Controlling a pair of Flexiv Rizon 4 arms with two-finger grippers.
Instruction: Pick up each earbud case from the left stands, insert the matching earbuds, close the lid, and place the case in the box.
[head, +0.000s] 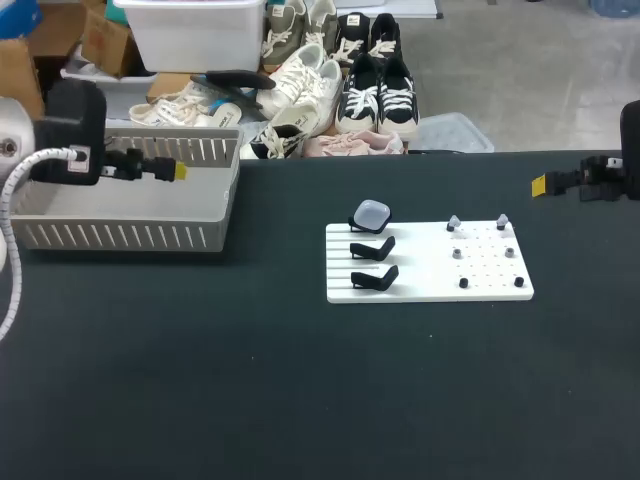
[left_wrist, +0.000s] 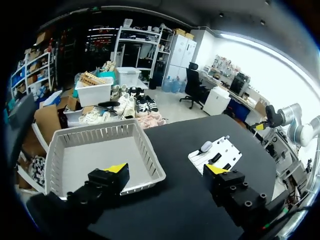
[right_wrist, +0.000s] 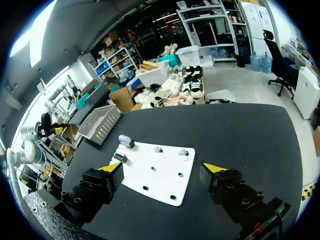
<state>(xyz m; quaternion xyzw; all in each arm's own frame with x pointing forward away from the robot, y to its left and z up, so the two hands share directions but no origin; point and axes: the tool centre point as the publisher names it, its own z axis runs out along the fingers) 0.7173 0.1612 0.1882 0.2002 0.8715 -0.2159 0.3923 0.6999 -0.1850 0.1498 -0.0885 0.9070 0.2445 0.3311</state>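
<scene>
My left end effector (left_wrist: 166, 169) hangs above the basket (head: 120, 236), its two blocky black fingers spread wide and nothing between the yellow tips. The basket is pale grey plastic, rectangular with slotted walls, and sits at the left rear of the table (head: 250, 380), which is covered in matte black.

Toward the middle lies a flat white rectangular board (head: 430, 275), grooved on its left part and dotted with a grid of small holes on its right. On the grooved part stand three black hooked stands (head: 375, 277) in a row. The rearmost carries the earbud case (head: 371, 215), a smooth, rounded, pale bluish-white shell with its lid down. On the holed part two small pale grey earbuds (head: 454, 223) sit upright in the back row, and four darker knobs (head: 464, 283) stand in the rows nearer me (too small to tell what they are).

My right end effector (right_wrist: 162, 168) hovers at the table's right rear, well apart from the board, its fingers wide apart and gripping nothing.
</scene>
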